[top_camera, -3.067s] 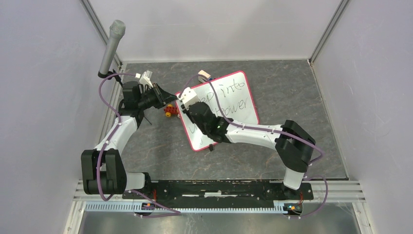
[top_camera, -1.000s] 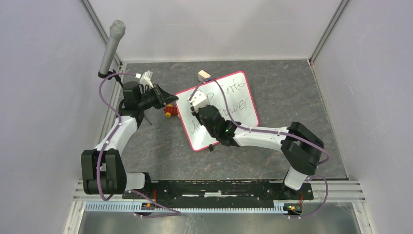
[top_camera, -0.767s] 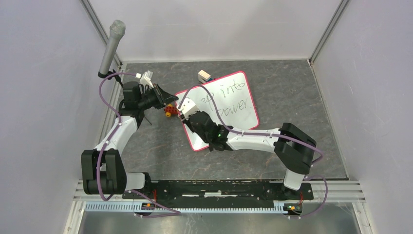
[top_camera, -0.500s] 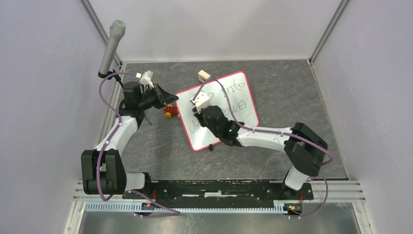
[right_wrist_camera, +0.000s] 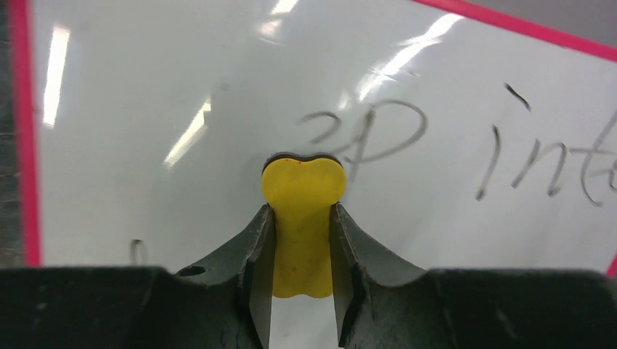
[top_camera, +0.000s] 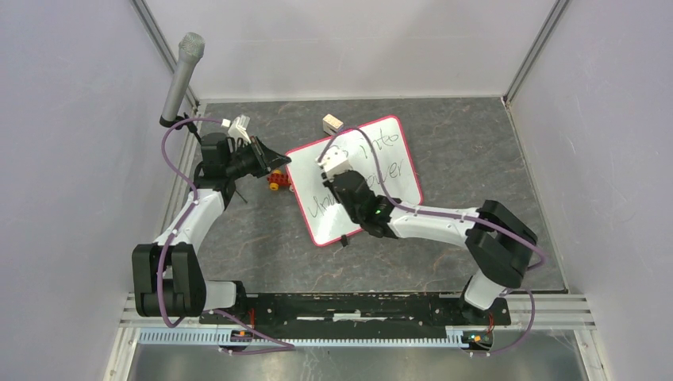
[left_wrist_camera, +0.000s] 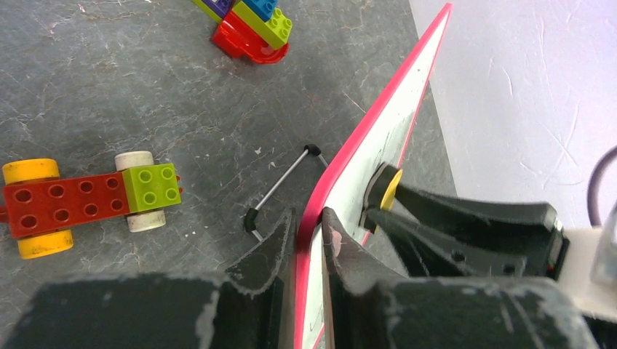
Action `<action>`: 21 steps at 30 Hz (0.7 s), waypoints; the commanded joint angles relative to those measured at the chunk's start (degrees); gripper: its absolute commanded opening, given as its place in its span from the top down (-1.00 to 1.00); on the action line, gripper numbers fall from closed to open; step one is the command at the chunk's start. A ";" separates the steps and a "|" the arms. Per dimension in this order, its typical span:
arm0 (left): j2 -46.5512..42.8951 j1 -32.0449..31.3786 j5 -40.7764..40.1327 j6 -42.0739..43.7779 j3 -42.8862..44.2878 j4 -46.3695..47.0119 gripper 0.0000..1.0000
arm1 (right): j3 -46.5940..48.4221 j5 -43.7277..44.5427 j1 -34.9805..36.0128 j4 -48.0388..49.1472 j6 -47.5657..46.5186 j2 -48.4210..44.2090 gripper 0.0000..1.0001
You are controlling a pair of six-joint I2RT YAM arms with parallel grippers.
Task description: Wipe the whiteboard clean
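grey microphone (top_camera: 181,75) stands at the far left corner. next along, my left gripper (left_wrist_camera: 309,222) is pinched narrow on the pink rim of the whiteboard (top_camera: 401,189). 1 red brick car (left_wrist_camera: 87,196) sits on the table (top_camera: 476,151) just left of that rim. the whiteboard lies mid-table, skewed, with black writing across it. my right gripper (right_wrist_camera: 302,218) reaches over it from the right, jaws clamped on 1 yellow eraser (right_wrist_camera: 303,182), whose tip meets the board beside "3p".
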 commanded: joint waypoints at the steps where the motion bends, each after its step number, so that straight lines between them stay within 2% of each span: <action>1: -0.16 -1.35 2.80 1.59 1.85 -1.31 0.95 | 9.65 -1.62 5.00 -2.16 -3.64 5.97 0.47; 5: -0.44 -1.35 2.54 1.98 1.83 -1.88 0.95 | 14.64 -1.05 5.05 -1.56 -4.04 8.26 0.47; 9: -0.45 -1.35 2.36 2.22 2.02 -2.27 0.95 | 15.29 -1.62 2.24 -1.21 -3.21 8.06 0.46; 18: -0.12 -1.35 1.89 2.48 2.60 -3.02 0.96 | 2.97 -0.20 -7.91 0.04 0.18 1.63 0.46; 21: 0.00 -1.35 1.84 2.53 2.73 -3.16 0.95 | 0.69 2.95 -8.45 0.52 -1.08 0.79 0.46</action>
